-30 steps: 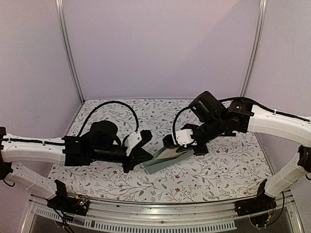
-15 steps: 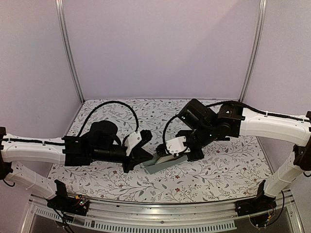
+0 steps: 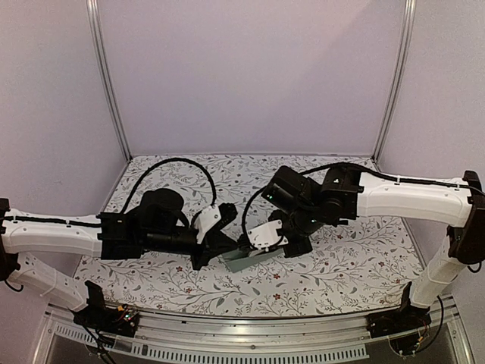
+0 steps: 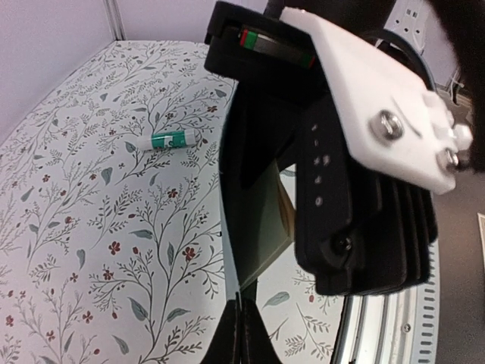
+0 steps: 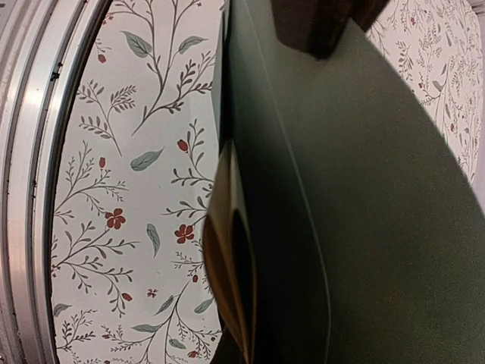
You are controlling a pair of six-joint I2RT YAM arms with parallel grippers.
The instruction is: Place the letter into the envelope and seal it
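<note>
Right wrist shows tan letter [image 5: 227,258] edge against envelope [image 5: 364,189].

We see the dark teal envelope [image 5: 364,197] filling the centre and right of the frame. The tan letter [image 5: 223,296] bows at lower centre against it. The floral tabletop [image 5: 129,152] lies left, and a metal rail [image 5: 30,152] runs along the left edge.

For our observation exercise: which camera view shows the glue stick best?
The left wrist view: the glue stick lies in plain sight on the floral table. The top and right wrist views show none of it.
</note>
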